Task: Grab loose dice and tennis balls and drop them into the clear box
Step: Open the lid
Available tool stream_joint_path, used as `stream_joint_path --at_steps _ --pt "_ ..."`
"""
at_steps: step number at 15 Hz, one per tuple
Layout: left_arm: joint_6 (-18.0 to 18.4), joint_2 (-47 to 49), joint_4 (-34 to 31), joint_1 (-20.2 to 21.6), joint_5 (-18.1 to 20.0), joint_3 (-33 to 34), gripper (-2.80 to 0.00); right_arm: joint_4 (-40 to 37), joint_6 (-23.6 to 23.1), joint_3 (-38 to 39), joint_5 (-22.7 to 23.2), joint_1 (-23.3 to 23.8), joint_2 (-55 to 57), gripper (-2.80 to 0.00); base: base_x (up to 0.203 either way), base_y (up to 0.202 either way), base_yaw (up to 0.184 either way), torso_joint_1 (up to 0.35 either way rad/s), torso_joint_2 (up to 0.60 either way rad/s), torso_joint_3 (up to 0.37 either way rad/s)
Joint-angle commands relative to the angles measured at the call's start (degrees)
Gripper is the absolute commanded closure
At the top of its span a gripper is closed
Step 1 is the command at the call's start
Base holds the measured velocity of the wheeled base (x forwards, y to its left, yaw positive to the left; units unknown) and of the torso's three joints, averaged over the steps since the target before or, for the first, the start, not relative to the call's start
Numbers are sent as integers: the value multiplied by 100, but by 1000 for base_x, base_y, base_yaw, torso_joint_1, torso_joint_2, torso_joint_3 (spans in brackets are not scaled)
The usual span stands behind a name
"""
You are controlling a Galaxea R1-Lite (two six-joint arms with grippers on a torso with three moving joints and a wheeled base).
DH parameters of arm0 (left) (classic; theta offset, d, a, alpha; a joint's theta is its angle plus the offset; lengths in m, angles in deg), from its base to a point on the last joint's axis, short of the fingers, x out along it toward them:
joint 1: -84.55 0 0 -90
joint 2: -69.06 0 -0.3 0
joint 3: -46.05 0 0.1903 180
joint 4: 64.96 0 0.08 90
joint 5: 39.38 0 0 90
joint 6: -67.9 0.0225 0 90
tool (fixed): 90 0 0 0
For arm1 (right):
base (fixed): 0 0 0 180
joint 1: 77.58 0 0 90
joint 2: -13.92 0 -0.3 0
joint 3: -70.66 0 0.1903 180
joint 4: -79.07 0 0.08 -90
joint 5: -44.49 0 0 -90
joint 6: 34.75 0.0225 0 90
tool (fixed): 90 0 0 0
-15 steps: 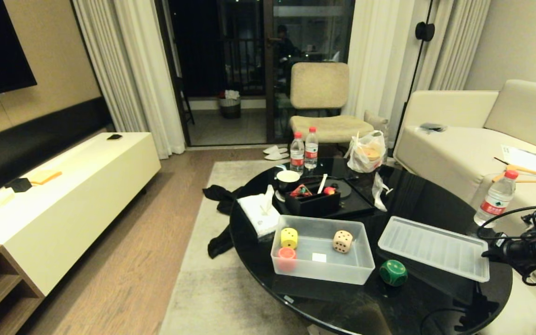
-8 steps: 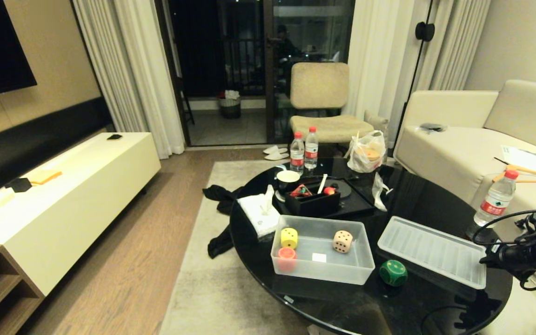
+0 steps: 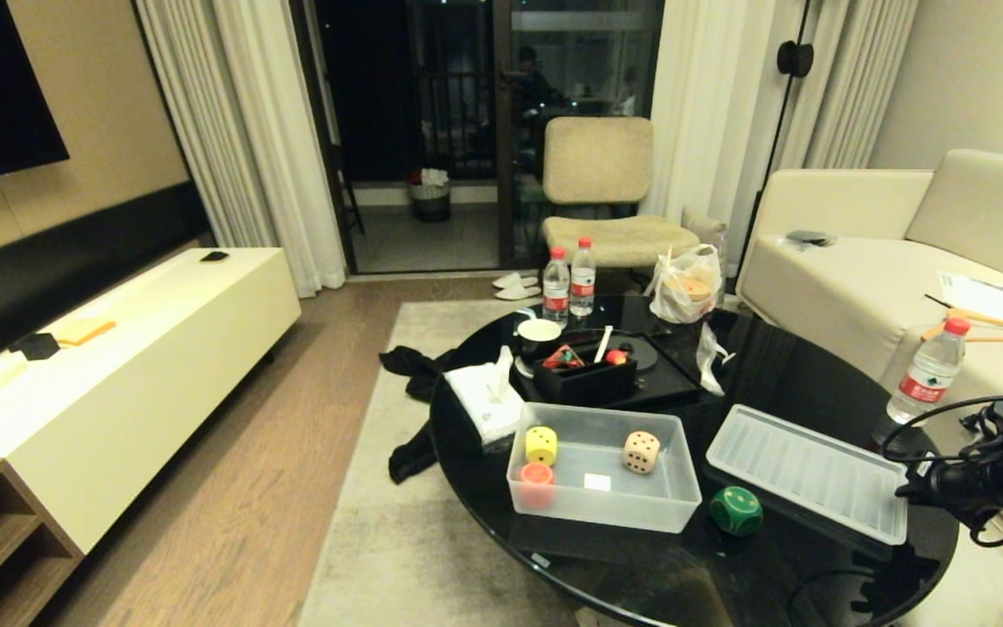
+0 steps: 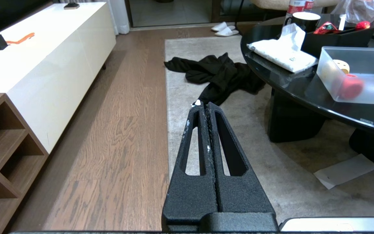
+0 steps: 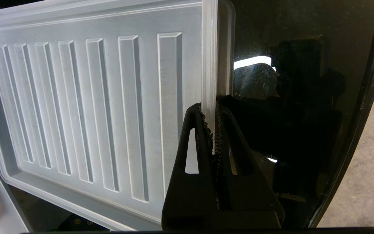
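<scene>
On the round black glass table (image 3: pixel 780 374) the clear box (image 3: pixel 603 510) is set open, near the front edge. Three dice are seen inside it: a yellow die (image 3: pixel 541 445) against the left wall, a red-orange die (image 3: pixel 536 476) just in front of that, and a beige die (image 3: pixel 641 452) toward the middle. A green die (image 3: pixel 736 509) is left loose on the glass, just beside the box's right front corner. No tennis ball can be made out.

The ribbed lid (image 3: pixel 806 475) is lying to the right of the box, and its right-hand rim is gripped by the right gripper (image 5: pixel 211 112). In the right wrist view the jaws are seen drawn in narrow, with only the thin rim of the lid (image 5: pixel 86 97) pinched between the serrated pads. In the head view the right gripper (image 3: pixel 906 490) is reached in from the right edge, meeting the lid at its right end.

The left gripper (image 4: pixel 205 106) is parked low to the left of the table, over the wooden floor and rug, with its jaws pressed fully together and nothing between them. From its wrist view the box (image 4: pixel 328 70) is seen on the table edge.

Behind the box a black organiser tray (image 3: pixel 587 380), a tissue pack (image 3: pixel 486 400) and two water bottles (image 3: pixel 568 283) are placed.
</scene>
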Motion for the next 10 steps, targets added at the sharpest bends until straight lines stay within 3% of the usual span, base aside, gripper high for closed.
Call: stream_joint_path --at_steps 1,7,8,10 --pt "-10 -1 2 -2 -2 9 0 -12 8 9 6 0 21 0 0 0 0 0 0 0" --pt "-10 -1 2 -2 -2 9 0 -21 -80 44 -2 0 -14 0 0 0 0 0 0 0" --pt "-10 -1 2 -2 -2 9 0 -21 -80 35 -2 8 -14 -280 0 0 0 0 0 0" --pt "-10 -1 2 -2 -2 9 0 -21 -80 35 6 8 -48 -280 0 0 0 0 0 0"
